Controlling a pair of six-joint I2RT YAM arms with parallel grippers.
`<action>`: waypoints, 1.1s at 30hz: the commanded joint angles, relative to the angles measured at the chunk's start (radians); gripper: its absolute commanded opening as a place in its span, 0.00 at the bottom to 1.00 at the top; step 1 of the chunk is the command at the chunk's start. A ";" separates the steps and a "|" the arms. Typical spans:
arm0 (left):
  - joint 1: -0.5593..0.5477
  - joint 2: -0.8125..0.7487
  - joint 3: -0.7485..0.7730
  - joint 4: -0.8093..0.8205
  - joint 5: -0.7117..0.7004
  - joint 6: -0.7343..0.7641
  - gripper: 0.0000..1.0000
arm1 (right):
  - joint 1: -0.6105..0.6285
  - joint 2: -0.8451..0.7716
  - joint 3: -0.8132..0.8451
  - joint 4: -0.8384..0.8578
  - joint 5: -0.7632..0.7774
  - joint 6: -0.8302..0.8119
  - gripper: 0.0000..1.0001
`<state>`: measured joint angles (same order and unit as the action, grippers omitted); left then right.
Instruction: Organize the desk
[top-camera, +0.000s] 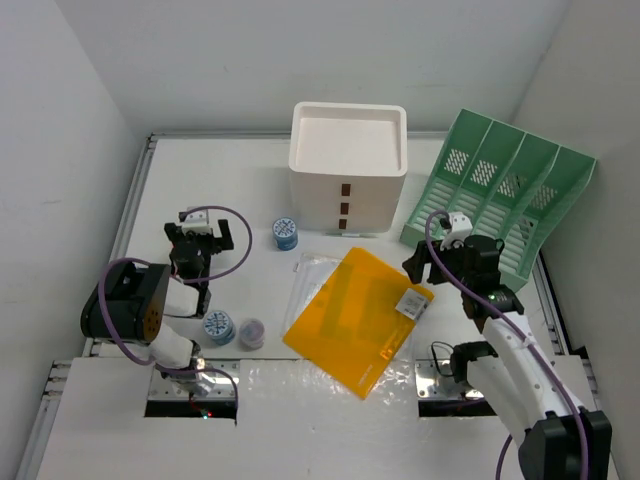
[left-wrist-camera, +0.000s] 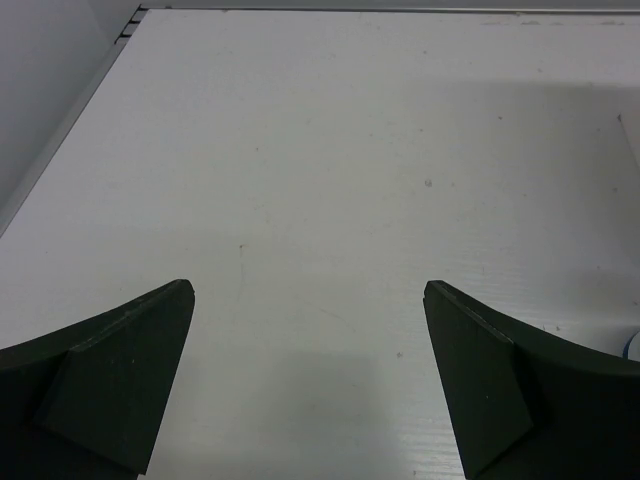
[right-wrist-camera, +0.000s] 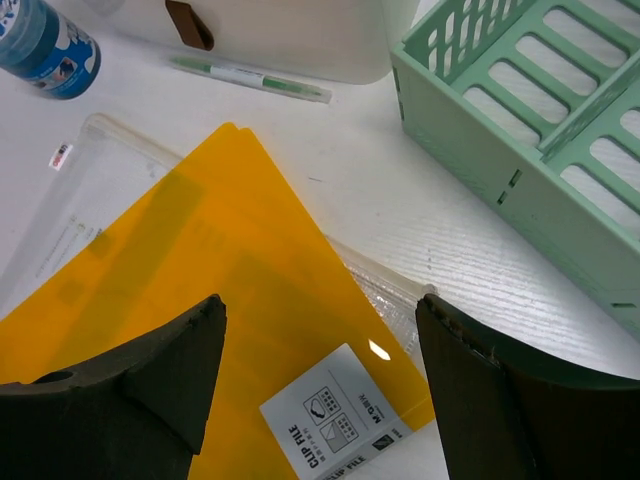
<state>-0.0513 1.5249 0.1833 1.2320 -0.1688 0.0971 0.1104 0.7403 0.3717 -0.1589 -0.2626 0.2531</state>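
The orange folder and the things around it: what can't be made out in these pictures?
Clear sleeves: top view, the orange folder covers them; their number is hidden.
Folder label: right wrist view, small print too small, bottom edge cuts it.
Drawer box: top view, closed fronts hide the contents.
Blue bottle: right wrist view, top edge cuts it off.

White walls (top-camera: 60, 120) on 3 sides, even light.

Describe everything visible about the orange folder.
The orange folder is a thin, glossy, translucent plastic file, lying flat and turned diagonally on the desk, before the white drawer box. A white label reading CLIP FILE sits at its right corner. It overlaps clear sleeves beneath it. The right gripper hangs open over the labelled corner.
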 joint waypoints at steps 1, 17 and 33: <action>-0.001 -0.012 0.022 0.054 0.003 -0.014 1.00 | 0.005 -0.009 0.013 0.033 -0.020 -0.008 0.75; 0.050 -0.219 0.902 -1.470 0.264 0.153 0.99 | 0.635 0.284 0.378 0.182 0.711 0.014 0.59; 0.403 -0.230 0.861 -1.841 0.491 0.391 0.99 | 0.660 0.698 0.601 0.398 0.818 0.040 0.60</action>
<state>0.3431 1.3010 1.0538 -0.6090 0.2779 0.4656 0.7681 1.3968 0.9009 0.1570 0.5320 0.2874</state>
